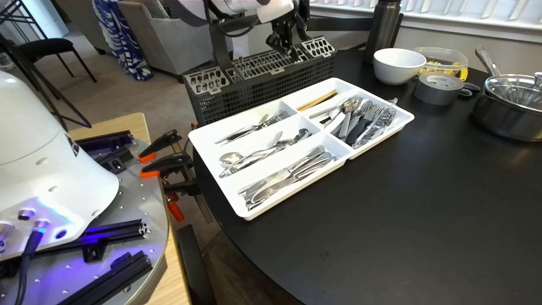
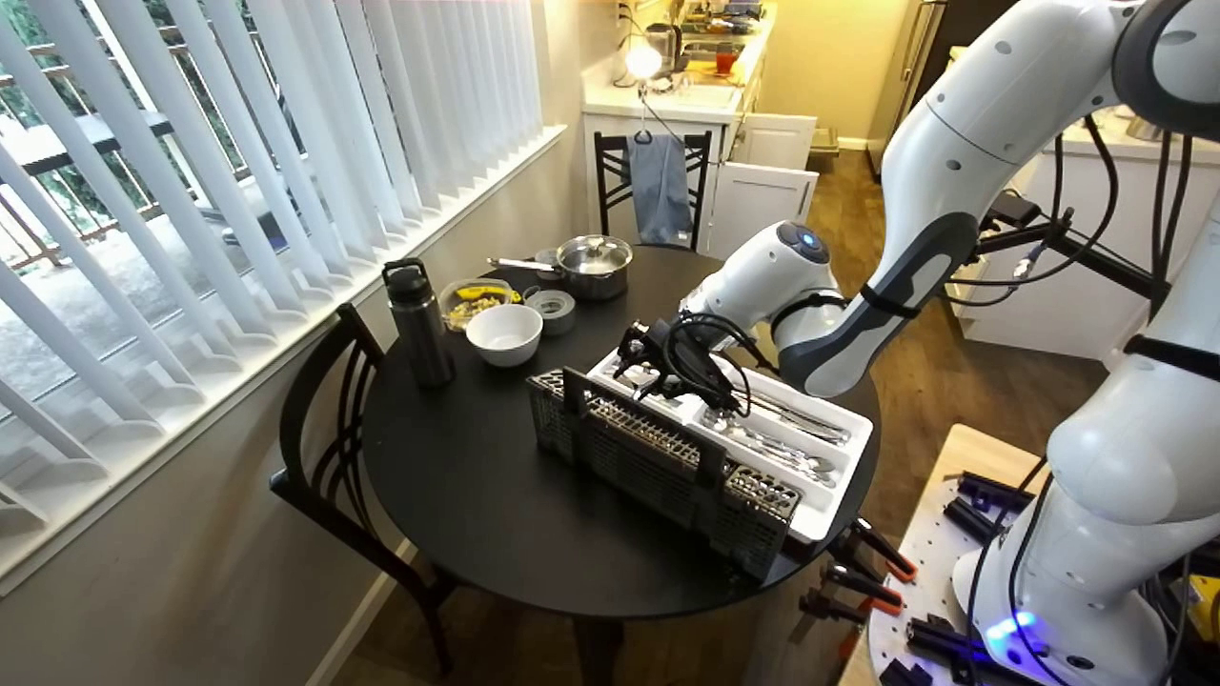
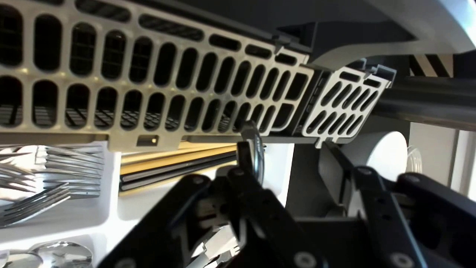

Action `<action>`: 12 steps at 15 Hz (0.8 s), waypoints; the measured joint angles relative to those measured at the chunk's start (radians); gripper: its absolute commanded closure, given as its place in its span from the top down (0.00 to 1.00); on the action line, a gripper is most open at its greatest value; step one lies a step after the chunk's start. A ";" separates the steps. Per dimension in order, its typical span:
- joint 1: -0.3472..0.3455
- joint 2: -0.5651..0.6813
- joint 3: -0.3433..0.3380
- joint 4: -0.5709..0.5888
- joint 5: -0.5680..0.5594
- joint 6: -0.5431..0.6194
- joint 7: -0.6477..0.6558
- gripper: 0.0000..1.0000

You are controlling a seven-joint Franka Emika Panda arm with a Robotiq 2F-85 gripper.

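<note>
My gripper (image 3: 292, 160) stands open above the dark cutlery basket (image 3: 122, 143). A shiny metal utensil (image 3: 259, 152) rises from a basket slot between the fingers. It lies close along the inner side of the left-hand finger in the wrist view; whether they touch I cannot tell. A wide gap separates it from the opposite finger pad (image 3: 329, 171). Most of the utensil is hidden in the basket and behind the finger. In an exterior view the gripper (image 1: 290, 44) is over the basket's grid top, near one end. Beside the basket lies a white cutlery tray (image 1: 296, 190).
The tray holds knives (image 1: 292, 173), spoons (image 1: 230, 158), forks (image 3: 74, 167) and chopsticks (image 3: 178, 159). Beyond it stand a white bowl (image 1: 396, 67), a tape roll (image 1: 436, 91), a food container (image 2: 477, 303), a lidded pot (image 1: 504, 123) and a tall bottle (image 2: 419, 329).
</note>
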 measured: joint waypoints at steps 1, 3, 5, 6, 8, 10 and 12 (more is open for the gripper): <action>-0.025 0.006 0.021 0.001 -0.011 0.000 0.007 0.15; -0.074 0.018 0.064 0.002 -0.024 0.000 0.012 0.04; -0.122 0.026 0.107 0.002 -0.037 0.000 0.016 0.00; -0.146 0.029 0.129 0.002 -0.042 0.000 0.018 0.00; -0.195 0.029 0.174 0.001 -0.049 0.000 0.027 0.03; -0.248 0.028 0.223 0.001 -0.049 -0.001 0.037 0.03; -0.316 0.029 0.289 -0.001 -0.065 -0.008 0.065 0.03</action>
